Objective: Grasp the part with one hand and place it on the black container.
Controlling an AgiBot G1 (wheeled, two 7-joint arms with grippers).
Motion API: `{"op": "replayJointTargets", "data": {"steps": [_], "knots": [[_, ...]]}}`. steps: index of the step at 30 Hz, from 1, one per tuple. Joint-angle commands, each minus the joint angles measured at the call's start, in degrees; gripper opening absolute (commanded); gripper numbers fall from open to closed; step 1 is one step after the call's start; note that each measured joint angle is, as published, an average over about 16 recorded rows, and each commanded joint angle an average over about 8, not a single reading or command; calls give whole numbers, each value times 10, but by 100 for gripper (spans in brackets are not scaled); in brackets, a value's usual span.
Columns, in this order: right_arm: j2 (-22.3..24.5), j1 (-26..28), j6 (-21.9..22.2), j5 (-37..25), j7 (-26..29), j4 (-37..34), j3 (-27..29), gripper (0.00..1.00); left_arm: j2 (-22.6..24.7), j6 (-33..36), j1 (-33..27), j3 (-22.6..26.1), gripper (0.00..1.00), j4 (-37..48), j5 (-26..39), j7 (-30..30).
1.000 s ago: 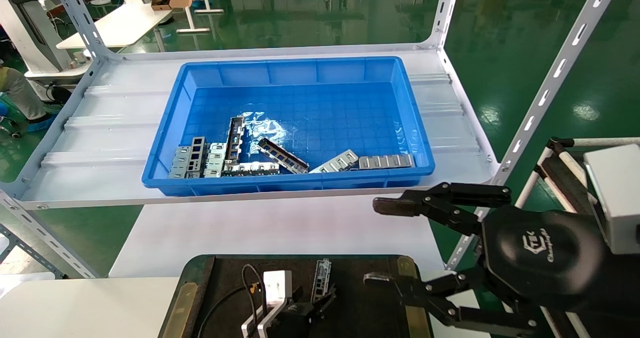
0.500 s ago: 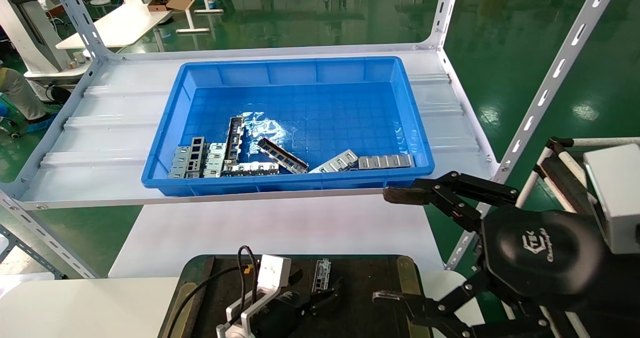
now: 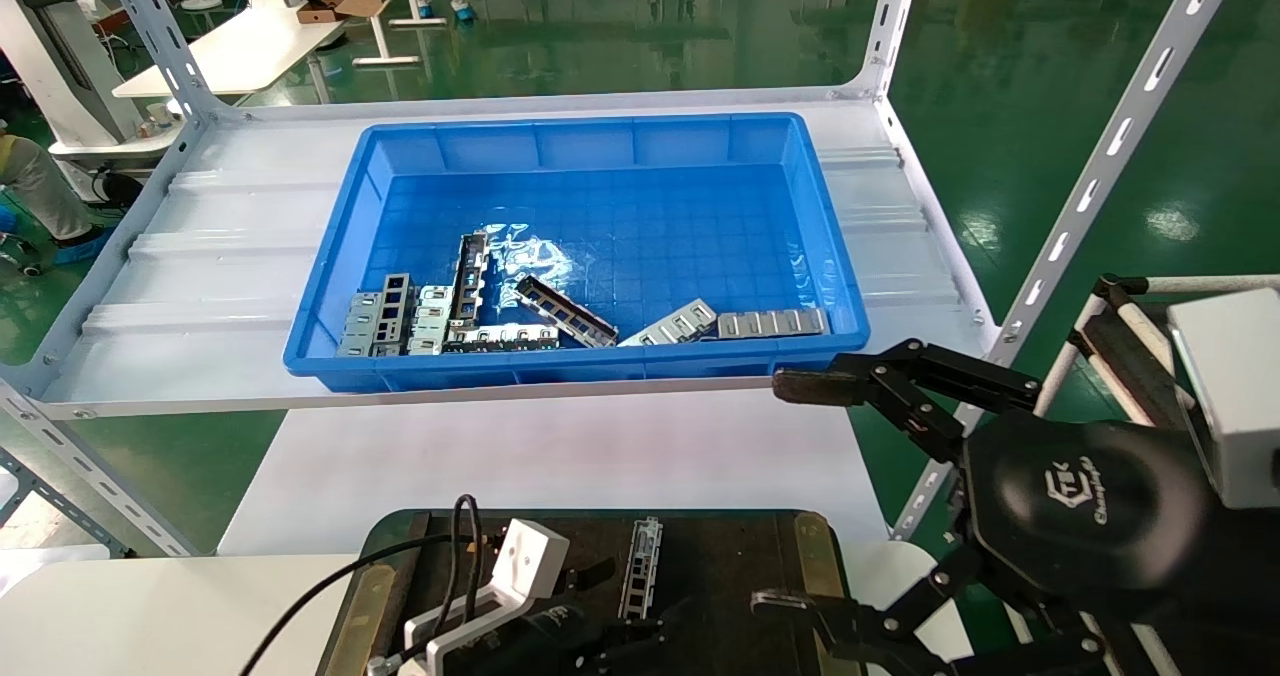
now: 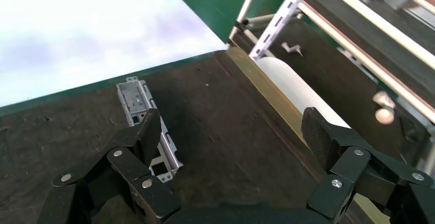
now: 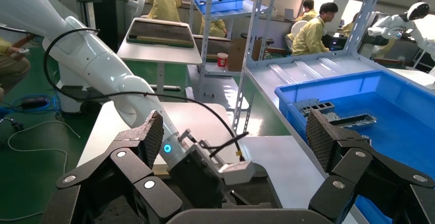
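One part (image 3: 640, 564), a narrow silver strip with cut-outs, lies flat on the black container (image 3: 730, 566). My left gripper (image 3: 620, 628) is open and empty just in front of the part's near end. In the left wrist view the part (image 4: 137, 101) lies on the dark tray (image 4: 220, 121), with one finger (image 4: 149, 131) over its middle and my left gripper (image 4: 233, 134) spread wide. My right gripper (image 3: 788, 496) is open and empty, in the air beside the tray's right side. It also shows in the right wrist view (image 5: 235, 134). Several more parts (image 3: 560, 311) lie in the blue bin.
The blue bin (image 3: 600, 136) stands on a white shelf (image 3: 220, 256) behind a white table (image 3: 560, 456). Slotted shelf posts (image 3: 1100, 176) rise at the right. A brass strip (image 4: 267, 90) runs along the tray's side. The left arm's wrist box (image 5: 233, 172) is in the right wrist view.
My left gripper has risen, leaving the part lying on the tray. My right gripper has shifted slightly right and spread wider.
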Motion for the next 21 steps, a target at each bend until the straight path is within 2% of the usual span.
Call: {"op": "replayJointTargets", "data": {"steps": [1, 21], "knots": [[0, 0, 0, 0, 0, 0, 0, 100, -12, 24, 2, -10, 100, -5, 2, 8], [0, 0, 0, 0, 0, 0, 0, 100, -95, 253, 52, -123, 100, 15, -81, 109]]}}
